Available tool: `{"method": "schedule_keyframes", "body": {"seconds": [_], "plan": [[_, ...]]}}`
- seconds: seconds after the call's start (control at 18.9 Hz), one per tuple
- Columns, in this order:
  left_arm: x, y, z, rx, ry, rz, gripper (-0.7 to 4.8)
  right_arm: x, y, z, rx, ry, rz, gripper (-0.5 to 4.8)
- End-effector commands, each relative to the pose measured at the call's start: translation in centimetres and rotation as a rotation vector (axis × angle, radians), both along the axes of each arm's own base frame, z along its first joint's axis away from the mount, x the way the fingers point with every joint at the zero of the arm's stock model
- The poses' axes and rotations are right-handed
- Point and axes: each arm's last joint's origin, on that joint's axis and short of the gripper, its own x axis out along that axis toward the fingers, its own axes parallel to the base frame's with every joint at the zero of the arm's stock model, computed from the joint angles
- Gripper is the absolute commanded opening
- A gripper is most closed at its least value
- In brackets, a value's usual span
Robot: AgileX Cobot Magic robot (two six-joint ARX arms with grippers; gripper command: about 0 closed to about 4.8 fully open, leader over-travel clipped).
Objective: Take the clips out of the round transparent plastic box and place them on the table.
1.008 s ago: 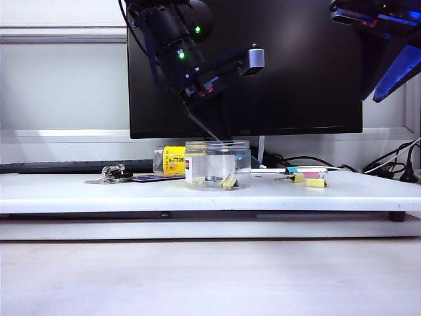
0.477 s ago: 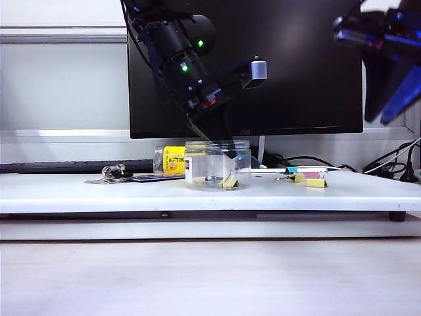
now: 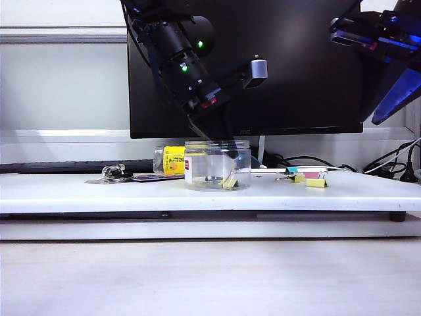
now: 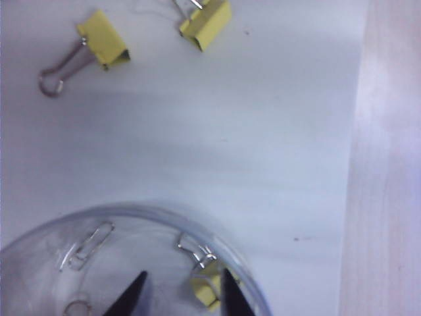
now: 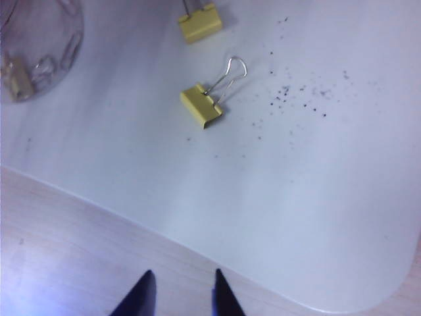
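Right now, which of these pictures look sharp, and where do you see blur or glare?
Exterior view: sharp, though the right tool glows blue at the frame edge, high above the table. Left wrist view: soft; the left tool is a dark shape inside the hazy box. Right wrist view: fairly crisp on a yellow clip.

Left gripper [image 4: 181, 295] over the round transparent plastic box [image 4: 260, 304], fingertips [image 4: 135, 296] apart and dark, inside its rim. One yellow clip [image 4: 208, 287] in the box just beside one fingertip; contact unclear. Silver wire paperclips [image 4: 87, 245] also in the box. Two more yellow clips [image 4: 104, 47], [image 4: 205, 24] lie on the white table [image 4: 263, 145], apart from the box. Table edge meets pale wood surface [image 4: 388, 164].
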Motion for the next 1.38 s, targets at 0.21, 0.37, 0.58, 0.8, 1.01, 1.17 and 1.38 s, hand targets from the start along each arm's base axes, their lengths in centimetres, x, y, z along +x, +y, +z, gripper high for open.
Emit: {"method": "schedule_keyframes", "body": {"seconds": [0.21, 0.37, 0.58, 0.8, 1.01, 1.17, 1.38], "plan": [[0.3, 0.3, -0.8, 0.015, 0.036, -0.005, 1.44, 0.0, 0.0, 0.2, 0.011, -0.013, 0.0, 1.17], [0.2, 0.2, -0.9, -0.001, 0.057, -0.016, 1.43, 0.0, 0.0, 0.2, 0.011, -0.014, 0.0, 1.17], [0.4, 0.1, -2.0, 0.008, 0.092, -0.021, 0.74, 0.0, 0.0, 0.2, 0.01, -0.014, 0.0, 1.17], [0.5, 0.0, -2.0, 0.002, 0.077, -0.02, -0.06, 0.0, 0.0, 0.2, 0.011, -0.014, 0.0, 1.17], [0.6, 0.0, -2.0, 0.003, 0.066, -0.017, -0.06, 0.0, 0.0, 0.2, 0.011, -0.014, 0.0, 1.17], [0.6, 0.1, -1.9, 0.037, 0.048, -0.001, -0.06, 0.0, 0.0, 0.2, 0.011, -0.015, 0.0, 1.17], [0.3, 0.3, -1.0, 0.034, 0.047, 0.003, -0.06, 0.0, 0.1, 0.2, 0.011, -0.015, 0.0, 1.17]]}}
